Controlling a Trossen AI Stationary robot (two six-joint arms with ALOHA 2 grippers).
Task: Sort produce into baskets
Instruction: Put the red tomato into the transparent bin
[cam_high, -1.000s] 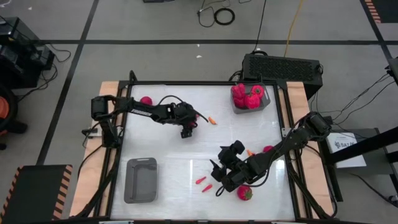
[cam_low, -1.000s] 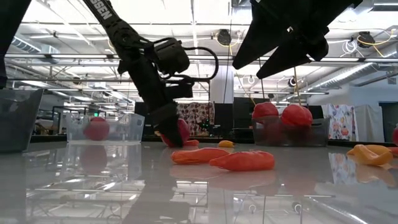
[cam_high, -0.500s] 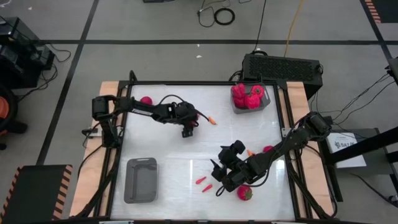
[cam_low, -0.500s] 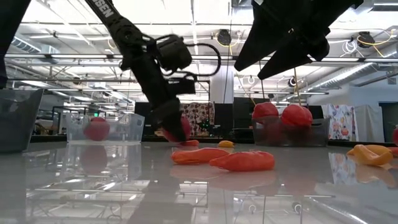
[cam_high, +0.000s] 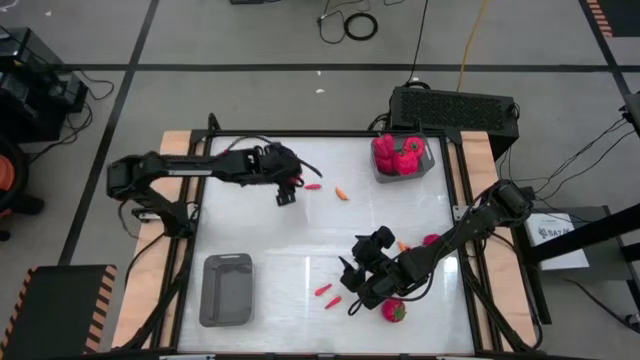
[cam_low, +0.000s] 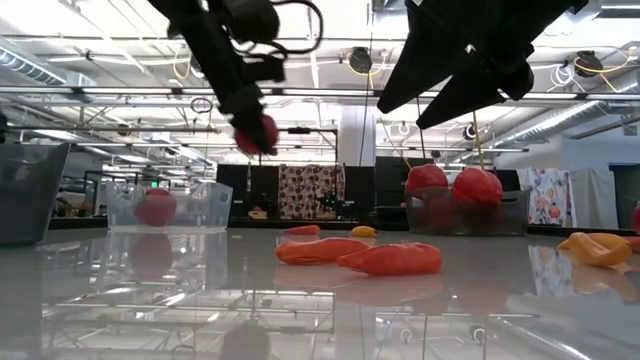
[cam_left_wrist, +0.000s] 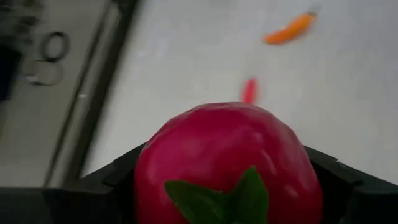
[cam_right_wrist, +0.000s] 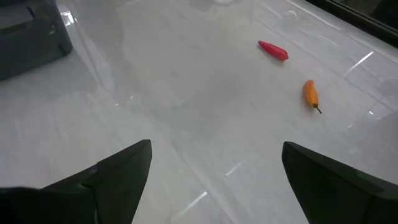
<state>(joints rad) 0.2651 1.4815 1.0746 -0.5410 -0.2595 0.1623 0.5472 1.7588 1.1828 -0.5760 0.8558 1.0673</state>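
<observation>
Now left gripper (cam_low: 255, 135) has lifted the round red fruit (cam_left_wrist: 227, 163) off the table, fingers clamped on it, basket drop next; right gripper (cam_right_wrist: 211, 180) hovers wide open.

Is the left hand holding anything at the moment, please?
Yes, the left hand is closed around a round red fruit with a green leafy top, lifted off the table.

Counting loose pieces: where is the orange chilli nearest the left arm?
In the high view, the orange chilli lies on the table's far half, near its middle, just right of a small red chilli.
</observation>
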